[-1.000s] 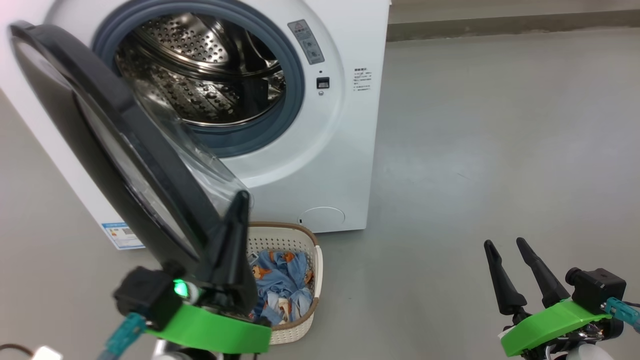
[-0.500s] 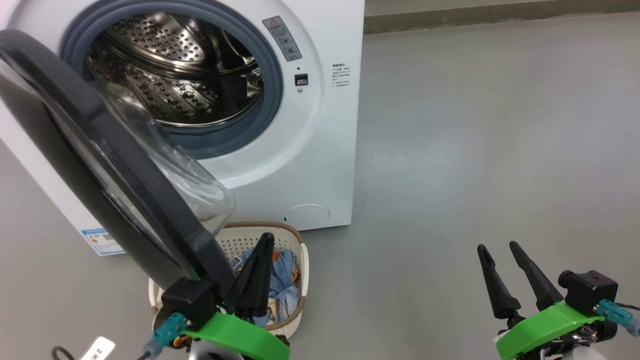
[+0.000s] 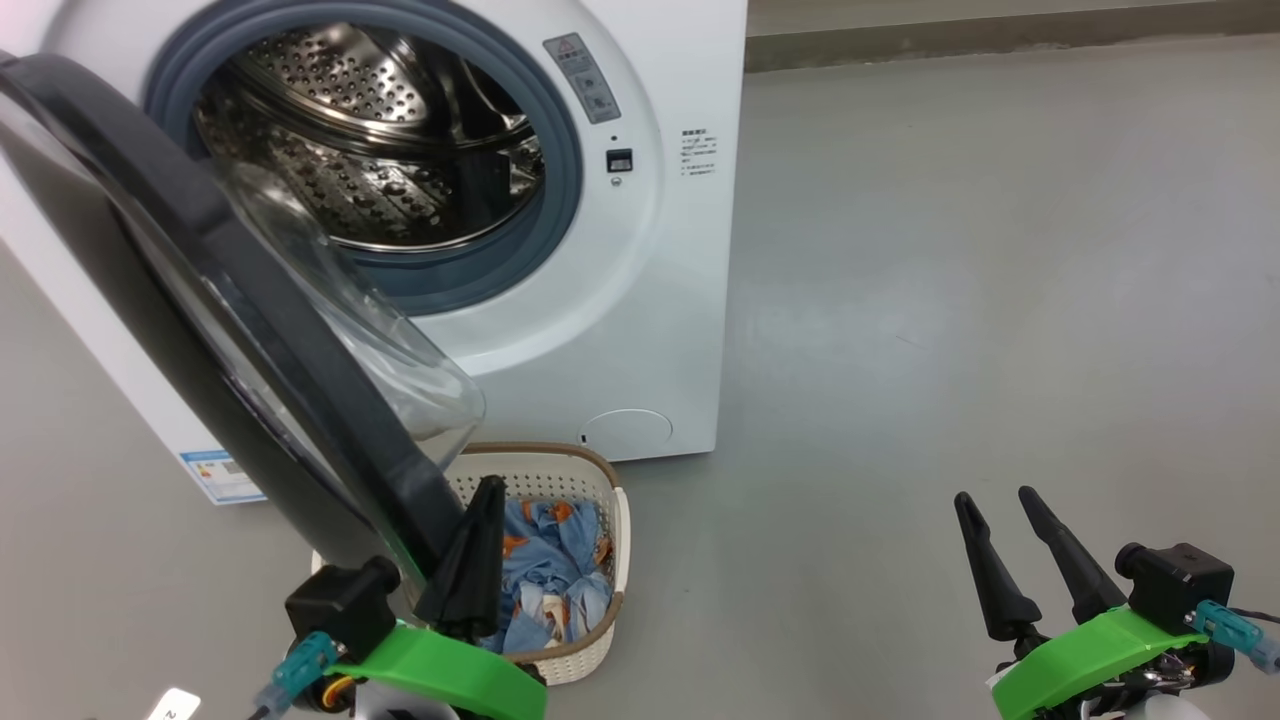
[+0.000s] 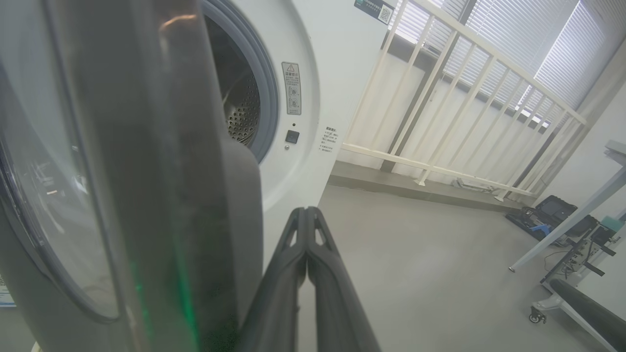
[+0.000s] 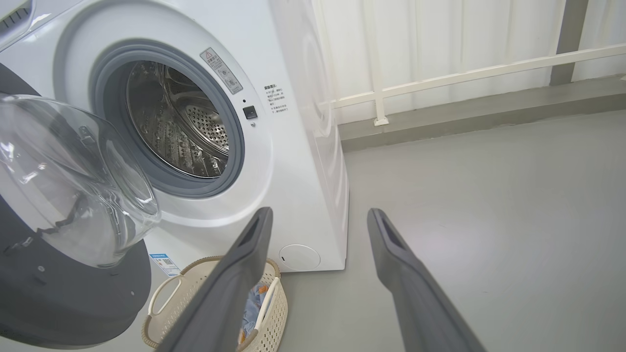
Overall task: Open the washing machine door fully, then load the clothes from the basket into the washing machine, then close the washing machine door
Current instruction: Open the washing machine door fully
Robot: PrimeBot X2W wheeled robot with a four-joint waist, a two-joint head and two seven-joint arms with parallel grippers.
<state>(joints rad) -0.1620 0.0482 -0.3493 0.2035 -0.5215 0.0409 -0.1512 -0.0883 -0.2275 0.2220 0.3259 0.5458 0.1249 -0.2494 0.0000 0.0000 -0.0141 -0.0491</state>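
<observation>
The washing machine [image 3: 690, 300] stands at the upper left with its steel drum [image 3: 380, 150] exposed. The washing machine door [image 3: 200, 290] hangs open, swung out to the left, glass bowl facing the opening. My left gripper [image 3: 488, 488] is shut with nothing in it, close against the right side of the door's lower rim [image 4: 161, 220]; I cannot tell whether it touches. Below the door sits the basket [image 3: 560, 465] holding the blue printed clothes [image 3: 555, 570]. My right gripper [image 3: 997, 495] stands open and holds nothing at the lower right, apart from everything. In the right wrist view the basket [image 5: 166, 298] lies under the door's glass bowl [image 5: 73, 181].
Bare grey floor [image 3: 950, 300] spreads to the right of the machine. A white railing [image 4: 440, 122] runs along a raised kerb behind it. Dark equipment and a wheeled stand [image 4: 562, 230] sit far off to the right.
My shut left gripper has dropped and drawn back from higher on the door's rim to its lower edge. The head view shifted slightly. The right gripper has stayed put.
</observation>
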